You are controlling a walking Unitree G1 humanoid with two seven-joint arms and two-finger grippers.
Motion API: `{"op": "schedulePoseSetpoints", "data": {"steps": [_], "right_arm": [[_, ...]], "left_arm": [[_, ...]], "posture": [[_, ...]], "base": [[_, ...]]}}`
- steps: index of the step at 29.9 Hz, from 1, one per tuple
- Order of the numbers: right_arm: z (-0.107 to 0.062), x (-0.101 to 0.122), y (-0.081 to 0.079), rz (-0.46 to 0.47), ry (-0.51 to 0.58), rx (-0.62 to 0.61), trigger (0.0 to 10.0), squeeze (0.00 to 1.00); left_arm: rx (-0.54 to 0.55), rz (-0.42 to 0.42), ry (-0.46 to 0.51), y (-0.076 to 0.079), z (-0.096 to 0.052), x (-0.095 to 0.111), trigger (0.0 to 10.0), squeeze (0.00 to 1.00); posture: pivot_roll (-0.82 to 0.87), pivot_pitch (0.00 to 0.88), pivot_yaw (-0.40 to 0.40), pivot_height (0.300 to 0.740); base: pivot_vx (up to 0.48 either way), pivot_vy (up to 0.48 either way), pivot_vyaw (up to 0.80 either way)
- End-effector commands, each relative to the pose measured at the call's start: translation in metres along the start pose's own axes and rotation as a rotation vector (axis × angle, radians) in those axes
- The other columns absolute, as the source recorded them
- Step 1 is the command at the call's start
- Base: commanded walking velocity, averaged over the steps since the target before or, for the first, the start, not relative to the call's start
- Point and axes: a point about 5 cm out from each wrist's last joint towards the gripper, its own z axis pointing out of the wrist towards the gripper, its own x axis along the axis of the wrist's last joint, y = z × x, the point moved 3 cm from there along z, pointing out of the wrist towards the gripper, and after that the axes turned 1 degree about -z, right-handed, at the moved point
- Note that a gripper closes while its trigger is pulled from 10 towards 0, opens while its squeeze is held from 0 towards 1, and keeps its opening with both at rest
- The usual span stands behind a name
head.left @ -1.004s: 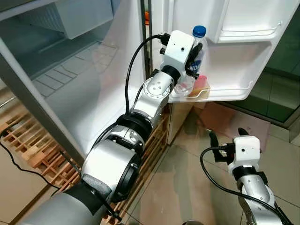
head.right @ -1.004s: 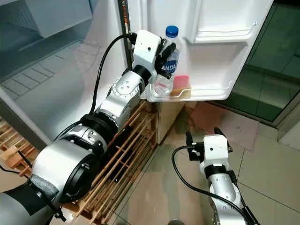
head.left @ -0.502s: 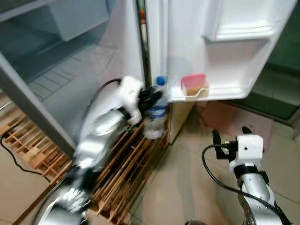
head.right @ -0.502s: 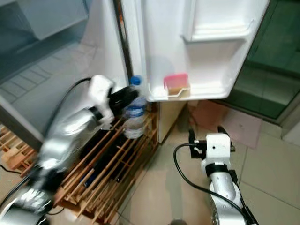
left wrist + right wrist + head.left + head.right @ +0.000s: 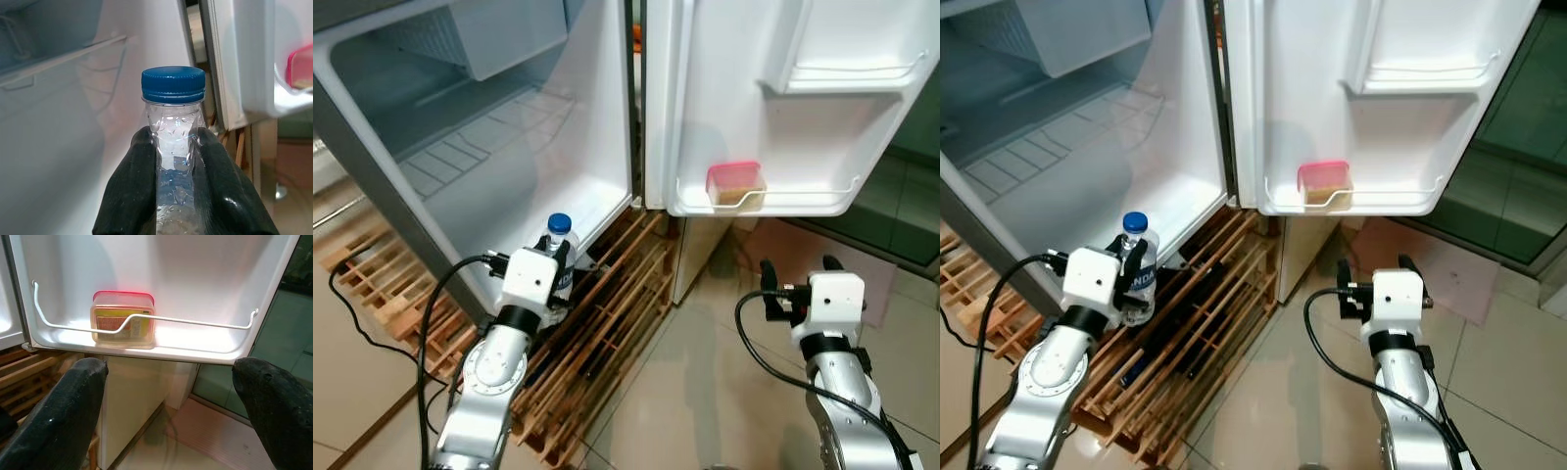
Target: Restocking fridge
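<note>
My left gripper (image 5: 558,277) is shut on a clear water bottle (image 5: 557,251) with a blue cap (image 5: 173,84). It holds the bottle upright and low, in front of the open fridge's bottom edge and above the wooden pallet (image 5: 607,313). Black fingers (image 5: 132,191) pinch the bottle's neck. A red-lidded container (image 5: 735,183) sits on the lower door shelf (image 5: 803,201), also seen as the container (image 5: 123,318) behind the wire rail. My right gripper (image 5: 796,276) stands open, low above the floor, below that door shelf.
The open fridge compartment (image 5: 489,147) has a white floor and a drawer at its top. The open door carries an upper shelf (image 5: 852,73). A black cable (image 5: 372,333) lies on the tiled floor to the left. Glass doors stand at the right.
My left arm has swung down and left with the bottle, from the door shelf to low before the fridge opening. The camera has shifted a little. The right gripper stays put.
</note>
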Motion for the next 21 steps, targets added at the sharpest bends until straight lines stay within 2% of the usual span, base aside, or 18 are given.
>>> {"op": "schedulePoseSetpoints", "data": {"steps": [1,2,6,11,21], "right_arm": [[0.003,-0.003,0.002,0.011,-0.009,-0.013,10.0,0.11],[0.003,-0.005,0.002,0.018,-0.016,-0.017,10.0,0.11],[0.003,-0.008,0.000,0.020,-0.024,-0.010,10.0,0.11],[0.004,-0.010,-0.003,0.015,-0.028,0.007,10.0,0.11],[0.007,-0.013,-0.005,0.004,-0.033,0.026,10.0,0.11]], "left_arm": [[0.047,-0.029,0.013,-0.004,0.006,0.005,10.0,0.00],[0.033,-0.064,0.004,-0.001,0.008,0.006,10.0,0.00],[-0.007,-0.095,0.006,0.008,0.015,0.012,10.0,0.00],[-0.027,-0.143,0.036,0.010,0.023,0.025,10.0,0.00],[-0.038,-0.171,0.055,0.013,0.026,0.033,10.0,0.00]], "posture": [[-0.13,0.000,0.060,0.740],[-0.13,0.000,0.059,0.740],[-0.14,0.000,0.061,0.740],[-0.14,0.000,0.061,0.740],[-0.14,0.000,0.060,0.740]], "base": [[0.000,0.000,0.00],[0.000,0.000,0.00],[0.000,0.000,0.00],[0.000,0.000,0.00],[0.000,-0.453,0.00]]}}
